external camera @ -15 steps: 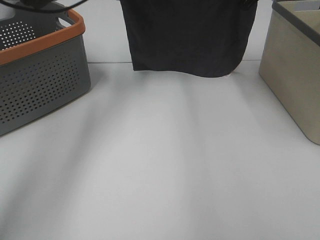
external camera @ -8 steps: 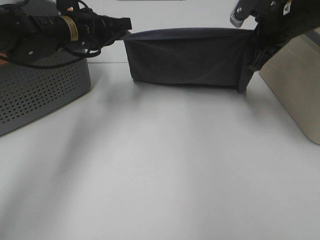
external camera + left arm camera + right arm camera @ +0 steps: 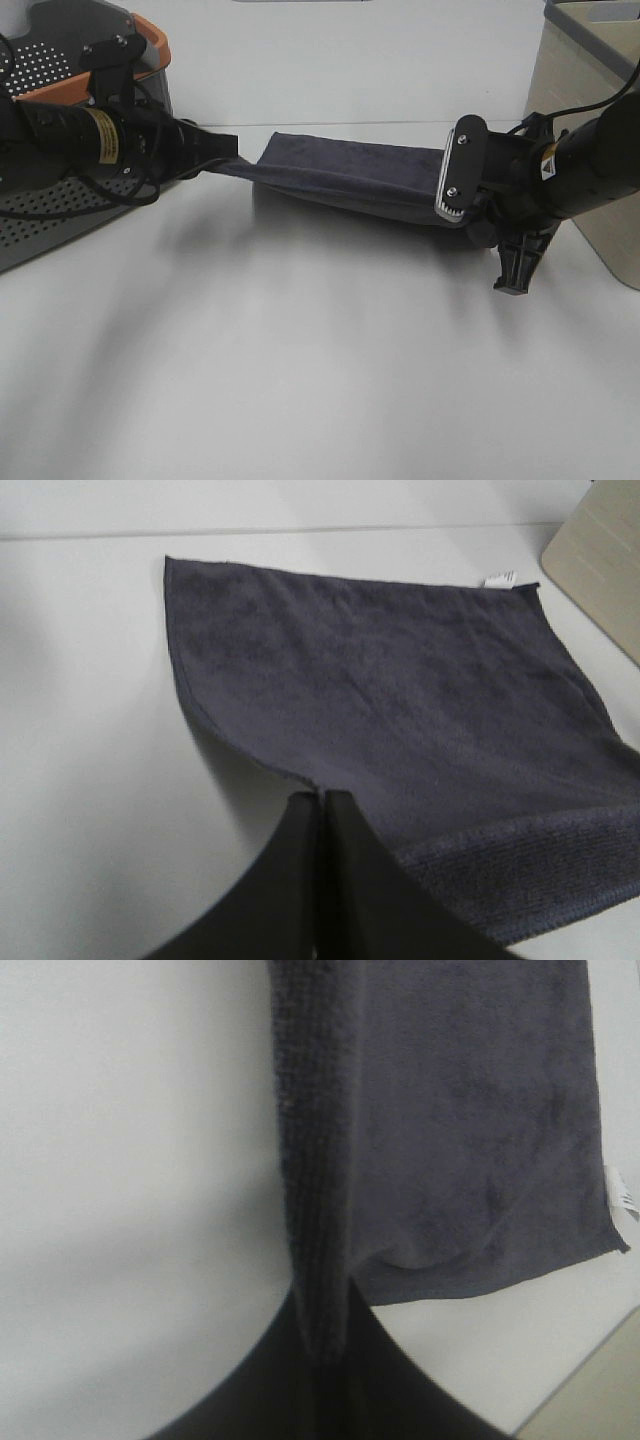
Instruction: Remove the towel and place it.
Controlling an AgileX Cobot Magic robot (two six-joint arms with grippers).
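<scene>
The towel [image 3: 345, 178] is a dark charcoal-purple plush cloth, stretched low over the white table between my two grippers. My left gripper [image 3: 235, 153] is shut on its left corner and my right gripper [image 3: 468, 222] on its right corner. In the left wrist view the towel [image 3: 400, 690] lies spread on the table beyond the shut gripper [image 3: 321, 802], with its white tag [image 3: 498, 579] at the far corner. In the right wrist view the gripper [image 3: 322, 1345] pinches the towel's [image 3: 460, 1110] edge, and the tag [image 3: 621, 1196] shows at the side.
A grey perforated basket with an orange rim [image 3: 155, 42] stands at the back left, behind my left arm. A beige box [image 3: 585, 95] stands at the right, close to my right arm; it also shows in the left wrist view [image 3: 600, 565]. The white table [image 3: 320, 380] stretches toward the front.
Both arms have come down into view with the towel. It hung high as a curtain at first and is now stretched low over the table, lying largely flat.
</scene>
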